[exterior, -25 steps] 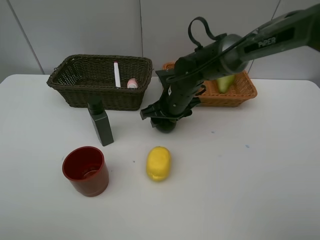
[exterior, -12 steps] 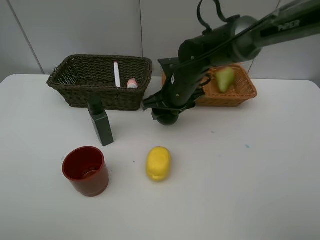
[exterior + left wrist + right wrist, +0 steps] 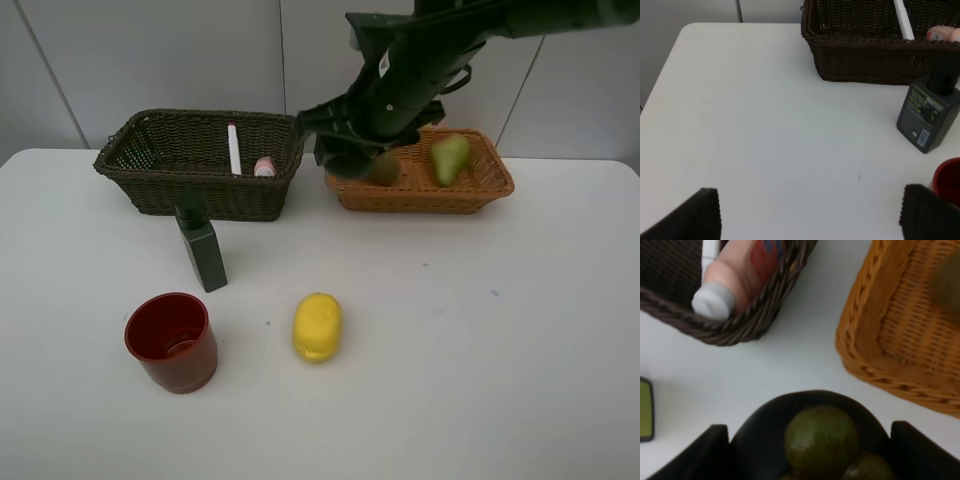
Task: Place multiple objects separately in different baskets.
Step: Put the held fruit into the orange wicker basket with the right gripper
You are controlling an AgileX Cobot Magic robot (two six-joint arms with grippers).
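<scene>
The mangosteen (image 3: 821,440) is clamped btw. the 2 jaws of the right gripper (image 3: 343,158) and held up in the air. It hangs over the strip of white table (image 3: 500,350) btw. the 2 baskets, just beside the corner of the orange basket (image 3: 480,190).

Step in hand, I think: carry phase, fruit no. 3 for that basket, as the pear (image 3: 449,158) and kiwi (image 3: 385,170) already lie inside. The next move prob. calls for going over the braided rim, coming down low, then opening the jaws gently. The fruit is round w/ a hard smooth rind and a green leafy cap, so it may roll.

Both baskets are woven wicker, rectangular. The orange one is shallow, and the dark basket (image 3: 200,195) is deeper w/ a thick twisted rim. In it lie the marker (image 3: 233,148) and the pink bottle (image 3: 735,275), which looks like glossy plastic w/ a white cap.

On the table wait the lemon (image 3: 318,326) (oval, waxy), the red cup (image 3: 172,342) (upright, open top) and the green bottle (image 3: 203,250) (square, dark, upright).

The left gripper (image 3: 810,215) hangs w/ jaws wide apart, holding nothing.
</scene>
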